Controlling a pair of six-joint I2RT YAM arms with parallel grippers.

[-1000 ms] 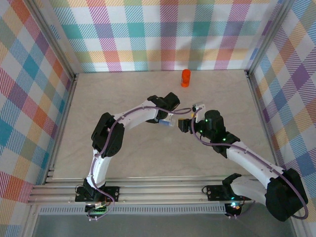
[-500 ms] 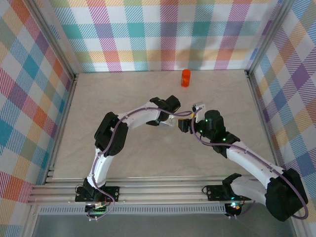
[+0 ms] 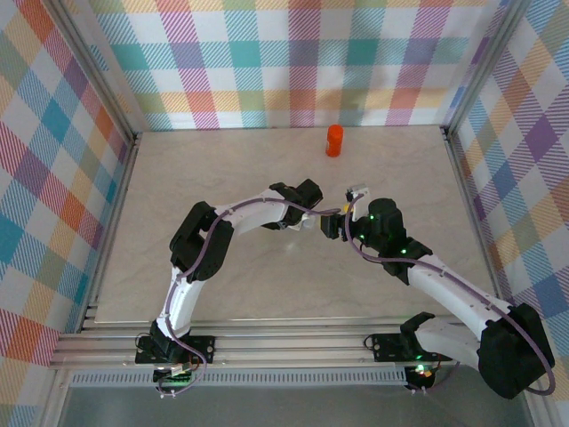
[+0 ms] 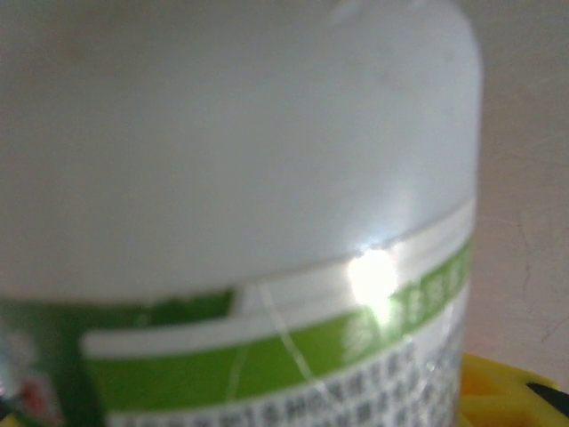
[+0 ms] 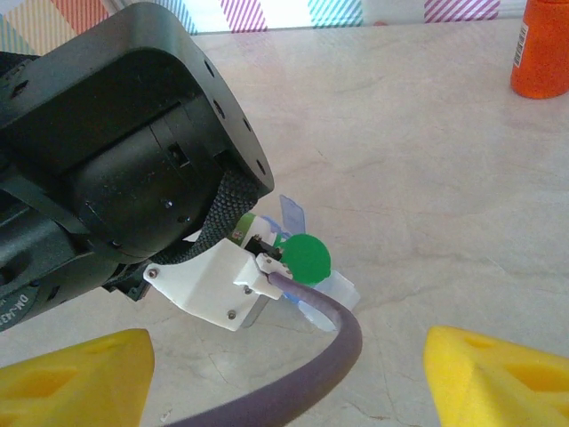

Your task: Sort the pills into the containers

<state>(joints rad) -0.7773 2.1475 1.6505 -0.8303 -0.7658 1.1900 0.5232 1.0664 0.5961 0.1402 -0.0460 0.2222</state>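
Observation:
My left gripper is shut on the clear whitish bottle, whose green label sits very close in the left wrist view beside one yellow finger pad. From the right wrist view, the bottle's green cap pokes out under the left gripper's black body. It hangs just over the open blue box. My right gripper is open a short way back, with only the left arm's purple cable between its fingers. The orange bottle stands upright at the back. The pills are hidden.
The marble tabletop is walled by a metal frame and plaid panels. The purple cable of the left arm curves low across the space in front of my right gripper. The two grippers nearly meet at mid-table.
The left arm has moved slightly towards the front and dropped lower with the bottle. The right arm has stayed put.

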